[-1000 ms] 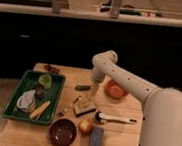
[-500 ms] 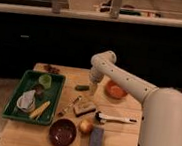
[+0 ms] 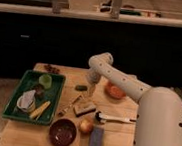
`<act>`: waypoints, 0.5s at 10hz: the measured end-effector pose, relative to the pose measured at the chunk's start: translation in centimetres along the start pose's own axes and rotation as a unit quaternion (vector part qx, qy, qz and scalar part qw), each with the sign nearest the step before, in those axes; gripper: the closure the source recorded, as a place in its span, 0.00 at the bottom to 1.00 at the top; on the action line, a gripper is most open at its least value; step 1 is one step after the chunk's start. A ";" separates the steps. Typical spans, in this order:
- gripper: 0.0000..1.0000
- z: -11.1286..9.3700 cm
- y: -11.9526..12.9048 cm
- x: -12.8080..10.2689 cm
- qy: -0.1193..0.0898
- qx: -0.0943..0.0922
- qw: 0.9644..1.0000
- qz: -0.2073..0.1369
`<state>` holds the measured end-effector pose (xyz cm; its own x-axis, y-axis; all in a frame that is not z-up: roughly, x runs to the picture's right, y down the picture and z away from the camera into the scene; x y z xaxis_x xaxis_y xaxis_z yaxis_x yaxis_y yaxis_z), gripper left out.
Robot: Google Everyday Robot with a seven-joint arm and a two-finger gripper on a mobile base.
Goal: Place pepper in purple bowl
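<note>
The pepper [image 3: 81,87] is small, slim and dark green, and lies on the wooden table [image 3: 119,136] near its middle back. My gripper [image 3: 89,91] points down just to the right of the pepper, close to the table top. The white arm reaches it from the lower right, bending at an elbow [image 3: 101,64]. The purple bowl [image 3: 62,132] is round and dark and stands at the table's front edge, well in front of the pepper. It looks empty.
An orange bowl [image 3: 115,91] stands right of the gripper. A green tray [image 3: 56,97] at the left holds a light-green cup [image 3: 45,80], a yellow vegetable [image 3: 39,109] and a pale object. An onion [image 3: 86,125], a grey-blue sponge [image 3: 96,137], a brush [image 3: 113,119] and a small block [image 3: 84,108] lie in front.
The gripper has come down a little toward the table beside the pepper. The pepper and the bowls have not moved.
</note>
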<state>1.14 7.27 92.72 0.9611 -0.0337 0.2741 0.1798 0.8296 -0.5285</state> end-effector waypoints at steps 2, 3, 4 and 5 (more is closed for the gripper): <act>0.24 0.9 0.2 -0.1 -0.003 -0.009 1.000 -0.006; 0.31 1.2 0.2 -0.2 -0.004 -0.013 1.000 -0.010; 0.41 1.6 0.3 -0.3 -0.005 -0.017 1.000 -0.013; 0.51 1.9 0.3 -0.4 -0.007 -0.021 1.000 -0.014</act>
<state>0.44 8.63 94.00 0.9524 -0.0484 0.3011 0.2157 0.8048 -0.5530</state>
